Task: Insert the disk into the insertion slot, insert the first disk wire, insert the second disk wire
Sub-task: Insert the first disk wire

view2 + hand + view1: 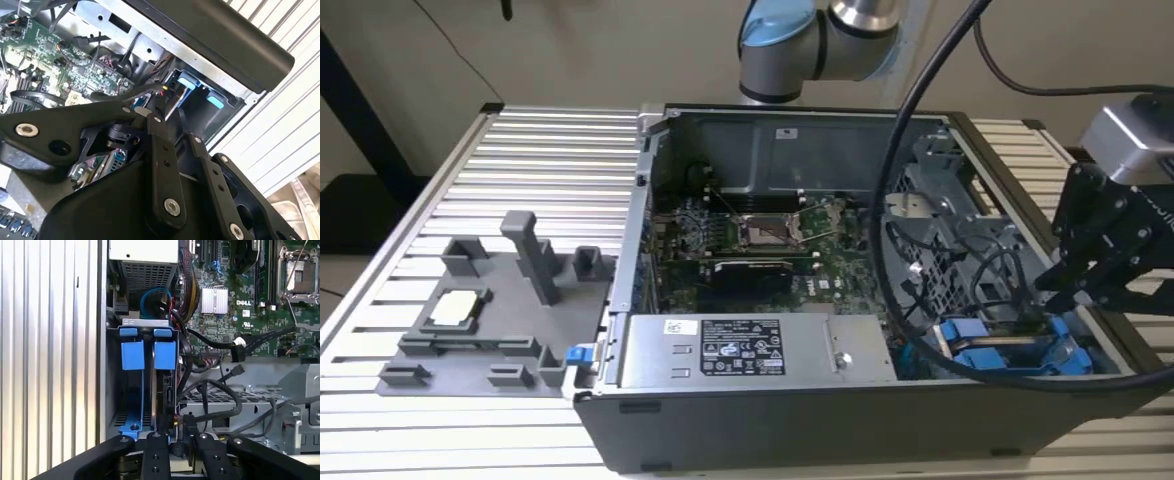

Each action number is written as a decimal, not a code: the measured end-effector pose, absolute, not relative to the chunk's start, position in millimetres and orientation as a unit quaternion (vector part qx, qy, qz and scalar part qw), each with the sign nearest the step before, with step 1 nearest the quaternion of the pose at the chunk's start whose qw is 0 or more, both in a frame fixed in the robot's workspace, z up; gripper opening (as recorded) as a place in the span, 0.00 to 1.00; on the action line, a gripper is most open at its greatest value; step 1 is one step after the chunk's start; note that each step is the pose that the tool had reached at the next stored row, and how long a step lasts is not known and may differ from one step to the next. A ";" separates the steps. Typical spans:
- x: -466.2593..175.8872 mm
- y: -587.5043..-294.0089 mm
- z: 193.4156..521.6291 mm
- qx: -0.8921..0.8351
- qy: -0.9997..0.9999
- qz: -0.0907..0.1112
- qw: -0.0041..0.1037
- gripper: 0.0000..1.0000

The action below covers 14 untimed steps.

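Exterior view: black tool (1062, 300) hangs over the grey sheet-metal insertion slot (1007, 352) with blue end tabs, at 4 o'clock in the open dark computer case (854, 440) on the slatted metal desk (547, 160).
First wrist view: the flat silver-grey disk (163, 390) in its blue carrier sits edge-on in the insertion slot, with the tool just beside its end.
Second wrist view: cannot tell how far the tool is open or what it grips.

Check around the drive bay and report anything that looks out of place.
A black plug and a white-tipped plug hang free in the first wrist view, apparently unplugged. They sit above the grey cage, beside the blue-tabbed bay. Nothing looks bent, cracked or spilled.
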State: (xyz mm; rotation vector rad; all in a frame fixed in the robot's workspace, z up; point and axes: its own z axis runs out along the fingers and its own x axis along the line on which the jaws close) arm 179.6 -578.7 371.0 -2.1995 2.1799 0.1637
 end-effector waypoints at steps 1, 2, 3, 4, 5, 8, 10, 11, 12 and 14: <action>179.6 -578.7 374.4 -0.709 0.703 0.053 0.020 0.27; 179.6 -578.7 377.9 -0.709 0.703 0.053 0.020 0.27; 179.6 -578.7 380.9 -0.709 0.703 0.053 0.020 0.27; 179.6 -578.7 383.7 -0.709 0.703 0.053 0.020 0.27; 179.6 -578.7 385.7 -0.709 0.703 0.053 0.020 0.27; 179.6 -578.7 386.0 -0.709 0.703 0.053 0.020 0.27; 179.6 -578.6 386.0 -0.709 0.703 0.053 0.020 0.27; 179.6 -578.0 386.1 -0.709 0.703 0.053 0.020 0.27; 179.6 -576.8 386.1 -0.709 0.703 0.053 0.020 0.27; 179.6 -573.1 386.1 -0.709 0.703 0.053 0.020 0.27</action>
